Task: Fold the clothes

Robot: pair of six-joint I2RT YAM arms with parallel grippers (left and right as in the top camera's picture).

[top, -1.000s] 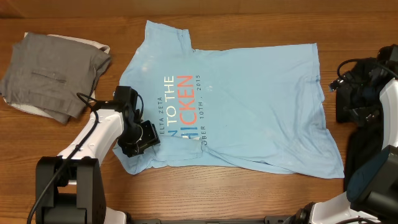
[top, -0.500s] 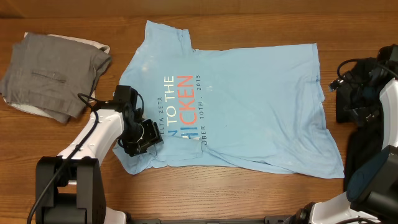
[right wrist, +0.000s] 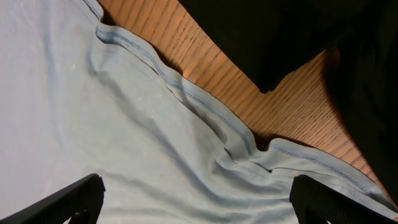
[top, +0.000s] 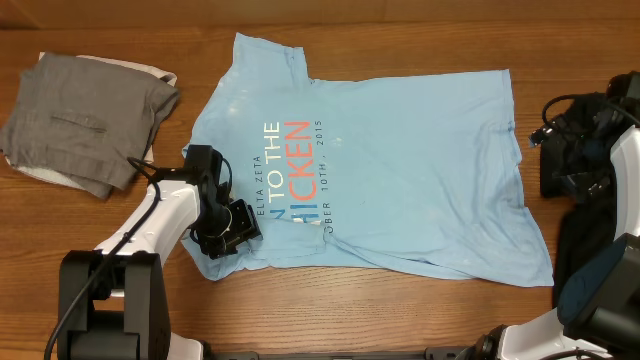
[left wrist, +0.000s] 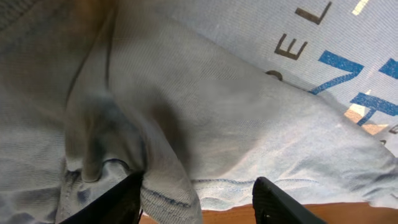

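Observation:
The clothes, a light blue T-shirt (top: 400, 170), lie spread print side up across the wooden table, collar end to the left. My left gripper (left wrist: 198, 186) sits low at the shirt's near left corner, over the sleeve. It is open. A bunched fold of sleeve hem (left wrist: 168, 186) lies against its left finger, and bare wood shows between the fingers. My right gripper (right wrist: 196, 186) hangs wide open above the shirt's stitched hem (right wrist: 186, 93) at the right edge, holding nothing.
A folded grey garment (top: 85, 115) lies at the back left. Black cloth (right wrist: 280, 37) lies on the wood just beyond the shirt's right hem, by the right arm (top: 625, 160). The left arm's base (top: 105, 300) stands at the front left.
The left gripper shifted slightly back and forth over the sleeve corner, nudging the cloth there. The right arm and the rest of the shirt have not moved.

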